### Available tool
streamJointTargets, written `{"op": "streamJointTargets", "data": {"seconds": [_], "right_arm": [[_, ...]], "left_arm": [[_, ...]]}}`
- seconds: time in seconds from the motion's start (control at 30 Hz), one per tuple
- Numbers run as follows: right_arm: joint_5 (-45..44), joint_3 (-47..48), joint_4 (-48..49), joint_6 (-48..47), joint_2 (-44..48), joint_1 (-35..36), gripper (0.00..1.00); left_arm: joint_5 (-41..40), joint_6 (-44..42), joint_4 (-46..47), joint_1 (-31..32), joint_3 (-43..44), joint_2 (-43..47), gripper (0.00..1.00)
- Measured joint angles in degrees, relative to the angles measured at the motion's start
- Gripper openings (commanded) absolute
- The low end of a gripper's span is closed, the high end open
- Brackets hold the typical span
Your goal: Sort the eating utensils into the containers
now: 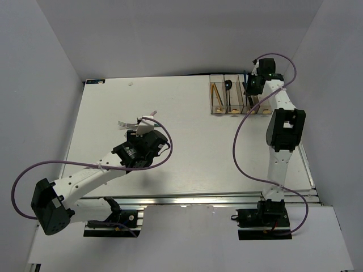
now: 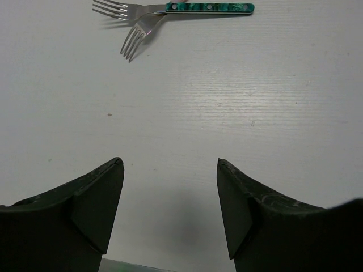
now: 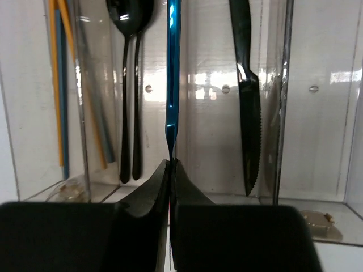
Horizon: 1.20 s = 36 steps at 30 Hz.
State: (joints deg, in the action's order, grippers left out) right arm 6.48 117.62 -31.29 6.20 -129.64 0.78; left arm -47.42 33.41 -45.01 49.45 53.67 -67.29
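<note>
We log a white table (image 1: 187,164) with the containers (image 1: 238,93) in a row at its far right. The left pincer (image 2: 170,170) is released, fingers wide, over bare table. Two forks (image 2: 142,22) lie overlapping just ahead. The right pincer (image 3: 171,164) is clenched on a blue knife (image 3: 173,73), held edge-on at the containers. A black knife (image 3: 245,96) sits in the bin to its right, black spoons (image 3: 129,85) to its left, and orange chopsticks (image 3: 59,85) beyond those.

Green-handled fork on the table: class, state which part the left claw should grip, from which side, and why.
The green-handled fork lies flat on the table, so the left claw should probably come straight down and pinch the middle of the handle across its narrow width. A second fork overlaps its neck, so that end is best avoided.
</note>
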Motion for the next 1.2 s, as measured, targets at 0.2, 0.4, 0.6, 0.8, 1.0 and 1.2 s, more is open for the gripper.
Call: {"op": "streamJointTargets", "data": {"seconds": [0.2, 0.4, 0.6, 0.8, 1.0, 1.2], "right_arm": [[-0.1, 5.9, -2.2, -1.1, -4.8, -0.6, 0.00], [-1.0, 6.4, -1.8, -1.9, -6.4, -0.8, 0.00], [-1.5, 6.9, -1.7, -2.4, -7.3, -2.4, 0.14], [-1.7, 7.9, -1.0, -3.4, -7.5, -3.5, 0.33], [-1.8, 8.6, -0.2, -3.3, -7.5, -3.7, 0.46], [0.5, 3.1, 0.1, -0.7, -3.2, -3.5, 0.61]], "left_arm": [[2.4, -0.9, 1.0, 0.0, -0.1, 0.0, 0.76], [3.8, -1.5, 1.8, 0.0, -0.4, -0.3, 0.76], [4.6, -1.6, 1.8, 0.0, -0.4, -1.7, 0.76], [5.1, -1.7, 1.9, 0.0, -0.6, -1.9, 0.76], [5.5, -1.6, 2.0, 0.0, -0.6, -2.8, 0.76], [4.5, 0.2, 1.7, 0.0, -0.5, -2.9, 0.83]]}}
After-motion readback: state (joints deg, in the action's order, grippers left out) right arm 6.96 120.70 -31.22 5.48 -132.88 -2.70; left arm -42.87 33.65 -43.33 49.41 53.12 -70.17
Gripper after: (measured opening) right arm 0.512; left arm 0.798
